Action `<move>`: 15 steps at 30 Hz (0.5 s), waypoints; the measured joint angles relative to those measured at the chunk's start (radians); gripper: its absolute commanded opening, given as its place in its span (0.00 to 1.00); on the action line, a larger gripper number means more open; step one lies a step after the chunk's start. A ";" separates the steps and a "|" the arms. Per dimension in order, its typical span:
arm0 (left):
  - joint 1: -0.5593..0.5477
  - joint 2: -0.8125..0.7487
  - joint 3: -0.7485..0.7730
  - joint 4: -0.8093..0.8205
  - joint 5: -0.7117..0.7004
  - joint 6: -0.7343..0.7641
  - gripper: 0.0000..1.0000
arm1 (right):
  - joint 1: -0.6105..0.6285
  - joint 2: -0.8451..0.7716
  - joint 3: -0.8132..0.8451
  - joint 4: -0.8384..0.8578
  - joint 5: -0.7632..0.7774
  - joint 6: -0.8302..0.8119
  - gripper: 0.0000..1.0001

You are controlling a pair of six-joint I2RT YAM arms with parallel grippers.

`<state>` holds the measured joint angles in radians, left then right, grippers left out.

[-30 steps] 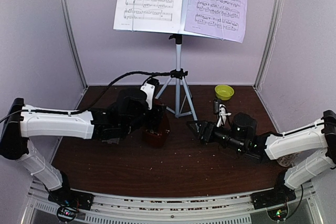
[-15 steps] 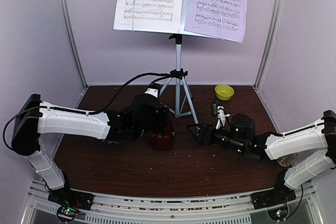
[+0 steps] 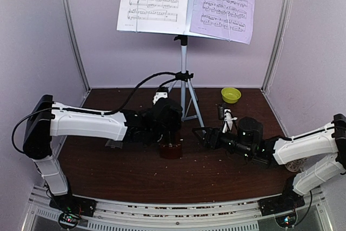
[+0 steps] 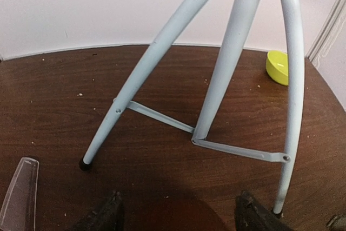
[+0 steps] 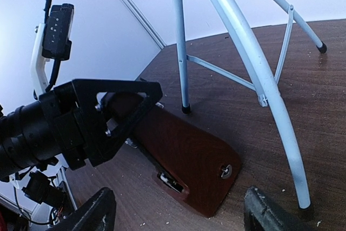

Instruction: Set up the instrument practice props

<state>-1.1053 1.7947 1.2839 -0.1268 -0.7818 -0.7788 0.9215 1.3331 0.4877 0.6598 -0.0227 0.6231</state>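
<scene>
One dark wood table (image 3: 108, 171). One music stand (image 3: 183, 68) upright at mid-back on its tripod. Two sheets side by side on top: white sheet (image 3: 154, 1) left, lavender sheet (image 3: 224, 4) right. Two arms reach in low. One dark-red metronome (image 5: 184, 158) on the table just in front of the tripod's near feet, long axis running narrow end into the left fingers (image 4: 105, 215). Those stand wide on either side of it; gripping or just clear, cannot tell. Right fingers (image 5: 100, 212) wide, holding nothing, near the metronome's right side but apart. Left arm clearly nearer. Whether the base sits flat is unclear. One clear cover (image 4: 19, 196) lies to the left, one green bowl (image 3: 231, 94) back right.
</scene>
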 measured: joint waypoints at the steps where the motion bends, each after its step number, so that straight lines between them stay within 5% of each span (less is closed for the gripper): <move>1: 0.000 -0.002 0.005 -0.001 -0.004 -0.006 0.89 | 0.000 0.000 0.000 -0.002 0.002 -0.001 0.86; 4: -0.001 -0.006 0.016 -0.001 -0.007 -0.016 0.98 | 0.000 0.000 0.006 -0.016 0.006 -0.010 1.00; 9: -0.001 -0.044 0.014 -0.024 -0.005 -0.018 0.98 | 0.001 0.000 0.018 -0.032 0.021 -0.037 1.00; 15: 0.013 -0.265 -0.118 0.030 0.039 0.089 0.98 | 0.029 0.003 0.053 -0.069 0.051 -0.089 1.00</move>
<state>-1.0920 1.5299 1.1660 -0.0967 -0.7433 -0.6899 0.9504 1.3361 0.5404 0.5907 0.0280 0.5343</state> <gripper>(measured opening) 0.978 0.999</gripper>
